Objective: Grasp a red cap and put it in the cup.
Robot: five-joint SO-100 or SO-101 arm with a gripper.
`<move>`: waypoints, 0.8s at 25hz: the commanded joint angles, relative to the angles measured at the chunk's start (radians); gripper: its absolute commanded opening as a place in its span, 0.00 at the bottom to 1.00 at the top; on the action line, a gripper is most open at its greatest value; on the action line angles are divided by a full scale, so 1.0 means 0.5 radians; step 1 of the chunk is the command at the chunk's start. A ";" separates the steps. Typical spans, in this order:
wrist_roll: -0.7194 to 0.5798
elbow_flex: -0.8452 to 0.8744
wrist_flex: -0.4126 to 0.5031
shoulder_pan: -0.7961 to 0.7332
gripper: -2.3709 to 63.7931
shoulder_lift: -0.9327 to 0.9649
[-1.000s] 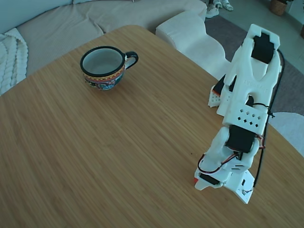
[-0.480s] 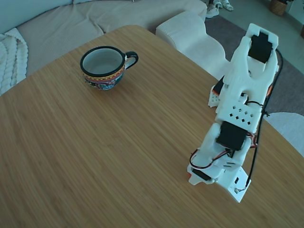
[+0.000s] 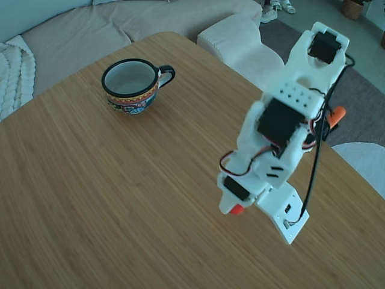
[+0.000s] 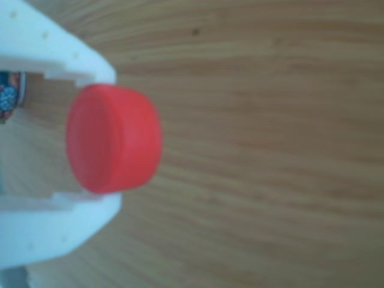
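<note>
Fixed view first: I see the white arm [image 3: 289, 126] reaching over the right part of the wooden surface [image 3: 120, 198]. Its hand [image 3: 236, 209] points down and toward the left, with the red cap [image 3: 236, 209] showing as a small red spot at its tip. The cup [image 3: 130, 85] stands upright near the far left edge of the surface, handle to the right, well apart from the hand. I see a pale sofa [image 3: 120, 24] beyond the surface and an orange handle [image 3: 337, 114] behind the arm.

Other view next: I see the hand [image 4: 90, 135] entering from the left, its two white fingers [image 4: 66, 57] above and below the red cap [image 4: 114, 138], pinching it by its sides. The blurred wood grain of the surface [image 4: 270, 120] fills the rest. A sliver of the cup [image 4: 9, 96] shows at the left edge.
</note>
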 commanded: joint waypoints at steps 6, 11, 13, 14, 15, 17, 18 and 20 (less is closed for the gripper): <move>-0.209 -0.537 0.341 0.426 0.13 0.334; -0.383 -0.828 0.528 0.804 0.13 0.488; -0.457 -0.923 0.577 0.979 0.13 0.537; -0.494 -0.957 0.589 1.062 0.13 0.555; -0.528 -0.979 0.589 1.141 0.13 0.574; -0.574 -0.994 0.589 1.267 0.14 0.620; -0.589 -0.994 0.589 1.319 0.14 0.647; -0.598 -0.994 0.577 1.417 0.14 0.696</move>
